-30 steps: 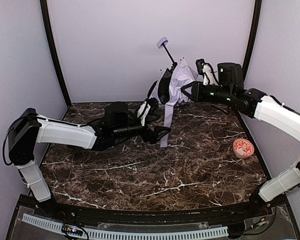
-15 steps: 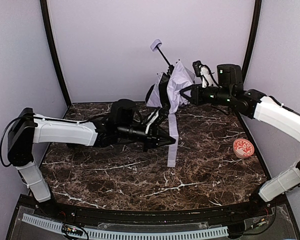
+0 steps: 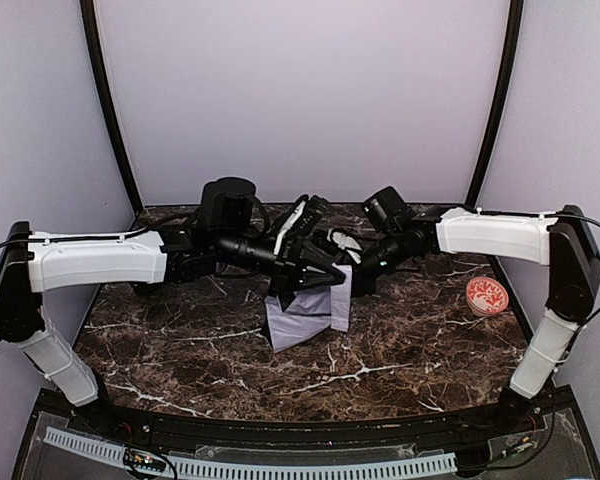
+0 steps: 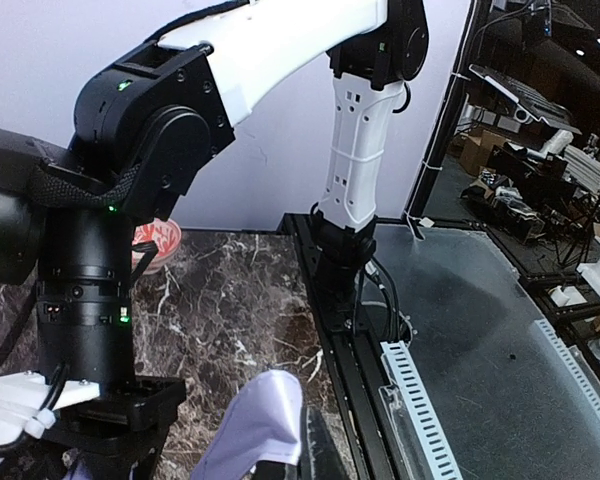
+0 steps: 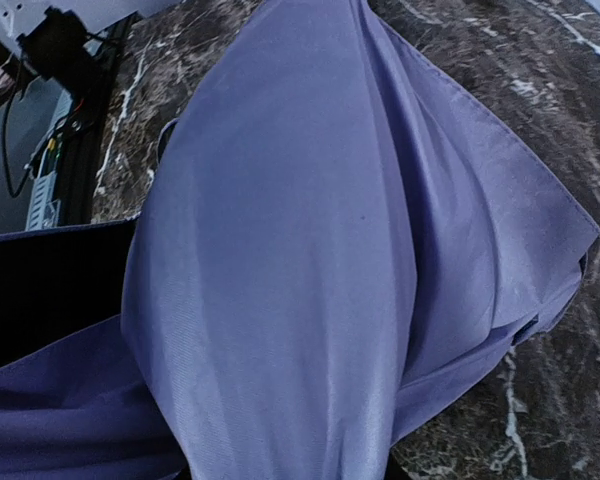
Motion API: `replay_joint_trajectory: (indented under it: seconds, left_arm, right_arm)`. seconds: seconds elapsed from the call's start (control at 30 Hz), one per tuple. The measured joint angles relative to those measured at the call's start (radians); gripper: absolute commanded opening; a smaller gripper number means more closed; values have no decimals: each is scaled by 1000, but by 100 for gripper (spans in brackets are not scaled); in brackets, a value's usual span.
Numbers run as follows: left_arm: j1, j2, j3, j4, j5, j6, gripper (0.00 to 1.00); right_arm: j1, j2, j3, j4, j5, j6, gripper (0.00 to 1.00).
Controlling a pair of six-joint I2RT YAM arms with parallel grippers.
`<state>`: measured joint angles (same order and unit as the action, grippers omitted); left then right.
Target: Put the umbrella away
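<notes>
Umbrella (image 3: 302,312) sits low over the middle of the marble table (image 3: 410,340), with its pale lavender fabric hanging toward the surface between your two grippers. Your left gripper (image 3: 330,272) has its jaws fully closed at the top of the fabric, but no view shows whether cloth is pinched. Your right gripper (image 3: 368,268) is against the umbrella's right side; its wrist view is filled with fabric, and it is most likely gripping the umbrella.
</notes>
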<state>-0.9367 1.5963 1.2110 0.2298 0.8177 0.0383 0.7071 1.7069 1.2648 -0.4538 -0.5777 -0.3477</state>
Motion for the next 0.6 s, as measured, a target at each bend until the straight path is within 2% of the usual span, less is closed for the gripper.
replay_joint_trajectory:
  seconds: [0.13,0.27,0.3,0.37,0.47,0.6]
  left_arm:
    - [47,0,-48,40,21,-82,0]
    - [117,13,-85,80,28,-154,0]
    - [132,24,-90,97,35,-170,0]
    - [150,47,-99,146,48,-207,0]
    - [161,70,-111,230,69,-272,0]
    - [164,76,-123,284,77,-310,0]
  right_arm:
    - [0,89,25,-70,-109,-99,15]
    - [0,156,30,-80,-172,-133,45]
    - [0,163,30,-77,-179,-136,56]
    - [-6,166,27,-71,-181,-121,69]
    - [-35,133,-22,13,-184,-86,98]
    - [-94,-6,-173,185,-135,-4,100]
